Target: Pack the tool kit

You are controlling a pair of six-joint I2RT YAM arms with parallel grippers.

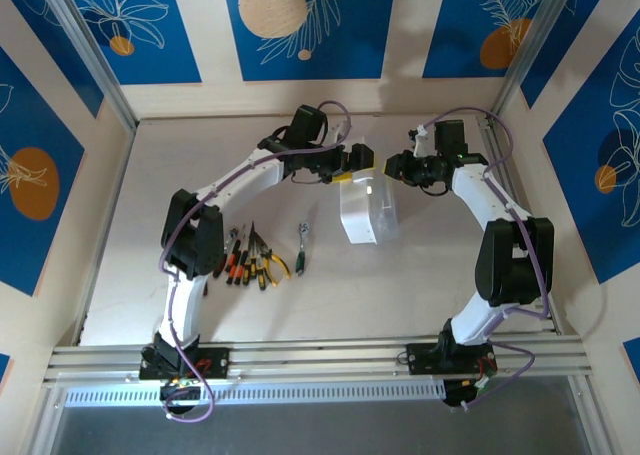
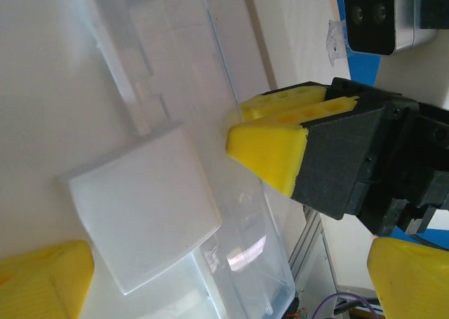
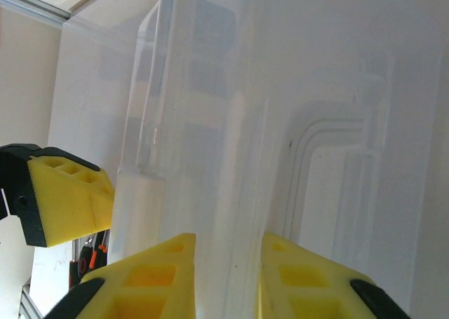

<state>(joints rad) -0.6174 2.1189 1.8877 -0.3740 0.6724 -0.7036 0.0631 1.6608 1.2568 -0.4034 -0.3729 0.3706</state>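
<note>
Top view: the translucent white case (image 1: 365, 213) stands on the table (image 1: 450, 265) toward the back, right of the middle, between the 2 grippers. The left gripper (image 1: 350, 171) is at its upper left corner and the right gripper (image 1: 393, 167) at its upper right. The pliers and screwdrivers (image 1: 252, 257), with red, orange and yellow handles, lie in a row on the table left of the case, beside the left arm's elbow. The metal ratchet (image 1: 302, 247) lies alone between that row and the case, apart from both.

Left wrist view: the left gripper (image 2: 224, 273) is spread wide, 1 yellow finger (image 2: 42, 280) at the lower left and the other at the lower right, and nothing is gripped. Below it lies the clear case (image 2: 175, 66) with a white square flap (image 2: 144, 207) on top. The right gripper (image 2: 242, 126) meets the case's long edge from the right, its 2 yellow fingers drawn close together.

Right wrist view: the right gripper (image 3: 228, 243) has 1 finger on each side of a wall of the case (image 3: 316, 123), with a narrow gap between them. Whether the pads press the plastic I cannot tell. A yellow finger (image 3: 70, 200) of the left gripper sits at the left, just beside the case. Tool handles (image 3: 88, 259) show small at the lower left.
</note>
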